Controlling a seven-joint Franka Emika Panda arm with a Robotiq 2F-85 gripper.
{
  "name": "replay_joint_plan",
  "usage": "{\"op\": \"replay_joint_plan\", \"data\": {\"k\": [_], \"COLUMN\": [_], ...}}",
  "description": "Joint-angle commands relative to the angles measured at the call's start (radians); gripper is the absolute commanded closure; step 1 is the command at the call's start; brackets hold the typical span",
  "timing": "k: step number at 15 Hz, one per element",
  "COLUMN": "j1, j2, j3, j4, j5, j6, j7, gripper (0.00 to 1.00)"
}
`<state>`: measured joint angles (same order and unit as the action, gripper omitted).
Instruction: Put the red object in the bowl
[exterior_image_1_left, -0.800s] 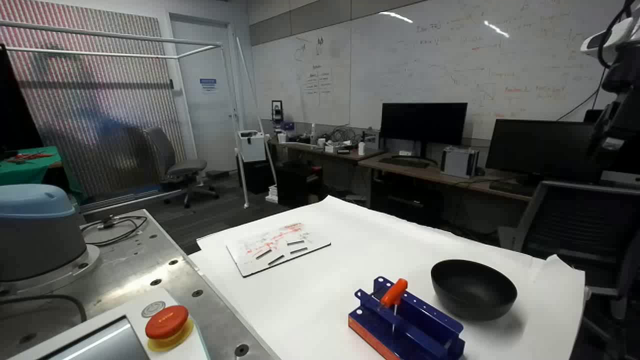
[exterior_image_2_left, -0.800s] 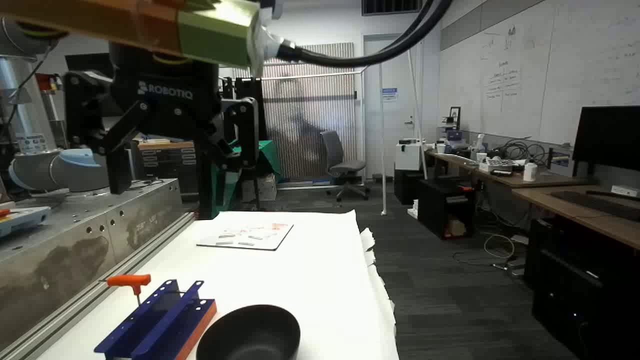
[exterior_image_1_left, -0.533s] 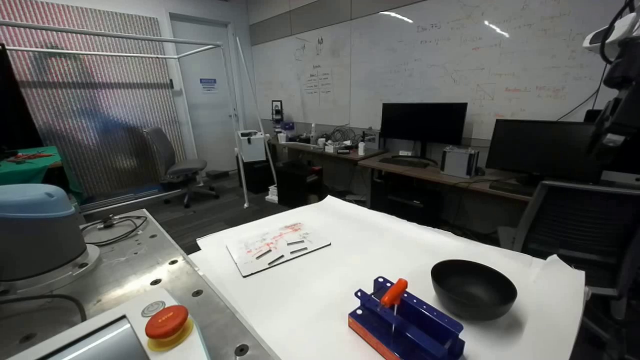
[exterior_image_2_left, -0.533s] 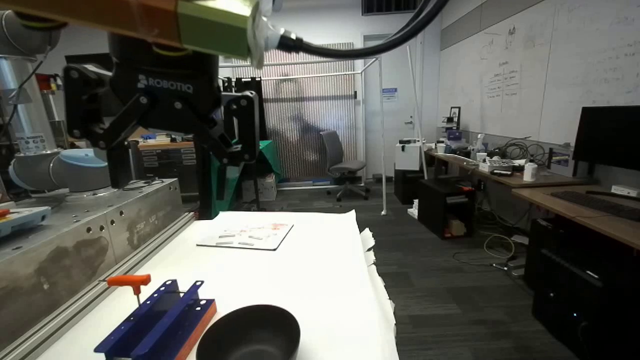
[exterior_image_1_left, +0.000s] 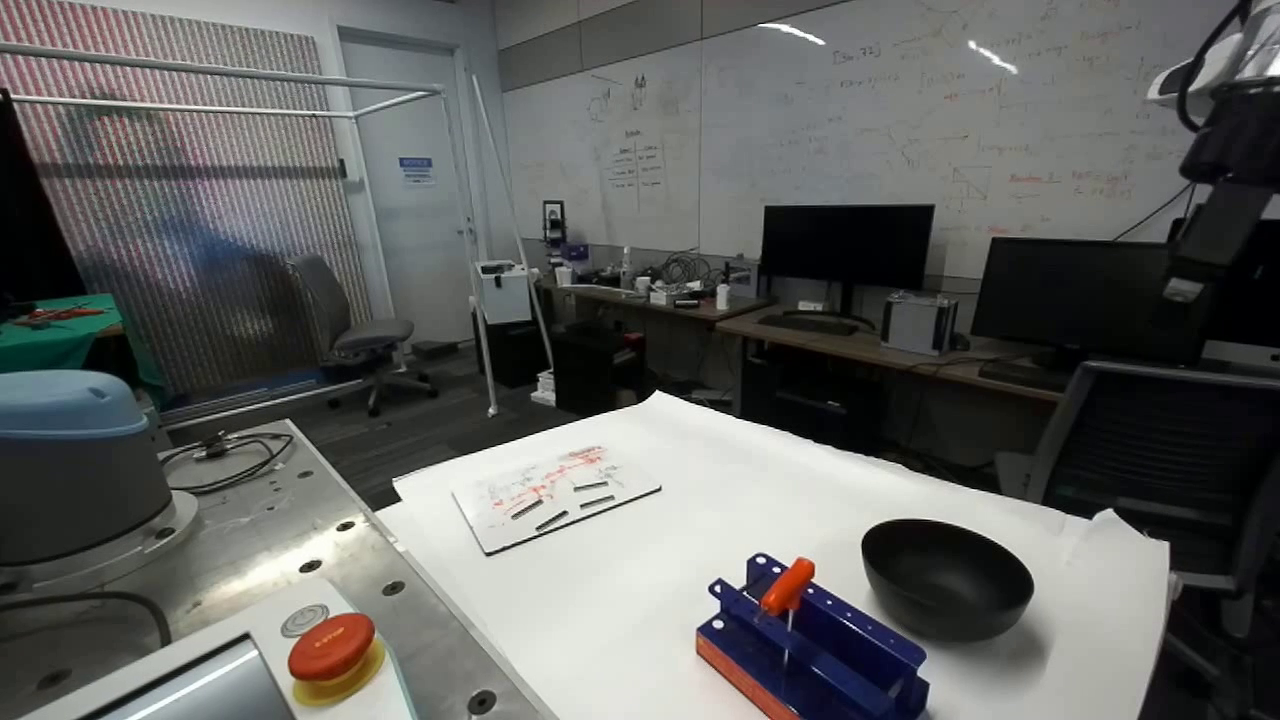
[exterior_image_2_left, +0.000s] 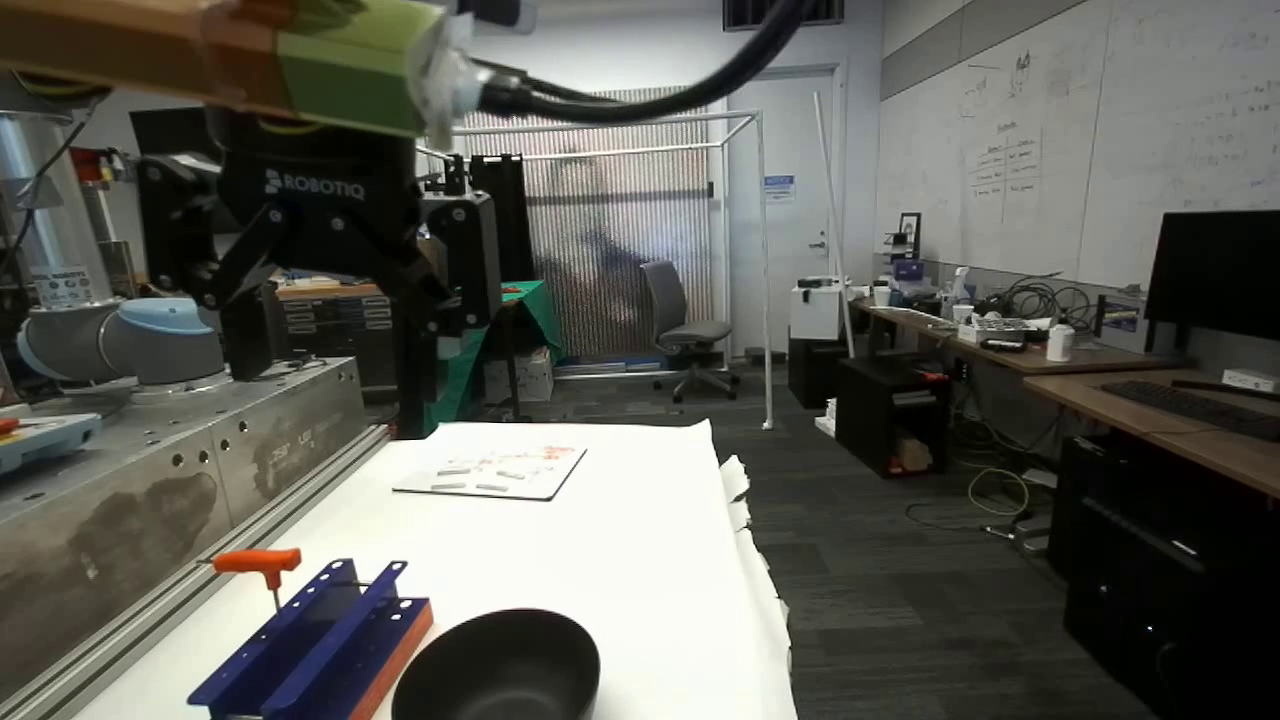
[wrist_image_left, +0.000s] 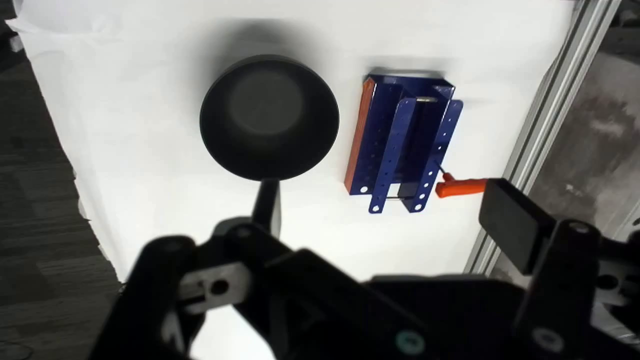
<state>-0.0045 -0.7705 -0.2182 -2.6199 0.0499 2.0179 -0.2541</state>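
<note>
The red object, a red-orange T-shaped handle with a thin metal shaft, stands upright in the blue rack's side rail in both exterior views (exterior_image_1_left: 788, 588) (exterior_image_2_left: 257, 562). In the wrist view it (wrist_image_left: 460, 188) sits at the rack's right edge, its outer end covered by the right finger. The black bowl (exterior_image_1_left: 945, 580) stands beside the rack on the white-covered table; it also shows in the wrist view (wrist_image_left: 270, 117). It looks empty. My gripper (exterior_image_2_left: 330, 365) is open and empty, high above the table. In the wrist view its fingers (wrist_image_left: 387, 210) are wide apart.
The blue rack (exterior_image_1_left: 830, 630) with a red-orange side lies close to the bowl. A small white board (exterior_image_1_left: 560, 495) with several dark bars lies farther off. A metal rail (wrist_image_left: 542, 120) edges the table beside the steel bench (exterior_image_2_left: 280, 430). A red stop button (exterior_image_1_left: 335, 648) sits on a panel.
The arm and gripper body have shifted slightly left and tilted a little in an exterior view. The fingers stay open. The handle, rack and bowl have not moved.
</note>
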Motion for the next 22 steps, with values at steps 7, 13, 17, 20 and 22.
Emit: {"op": "replay_joint_plan", "data": {"k": [7,13,17,20,22], "j1": [-0.039,-0.038,0.023,0.08,0.12], "j2": [0.394,0.696,0.841,0.939,0.997], "j3": [0.438,0.538,0.472,0.418,0.393], "j4": [0.1,0.287,0.396,0.476,0.517], "j5": [-0.126,-0.287,-0.342,-0.319,-0.299], "j6": [0.271,0.29,0.364,0.349,0.318], "j7": [0.642,1.113,1.385,1.472,1.493], "gripper": [0.0,0.0,0.0,0.0,0.0]}}
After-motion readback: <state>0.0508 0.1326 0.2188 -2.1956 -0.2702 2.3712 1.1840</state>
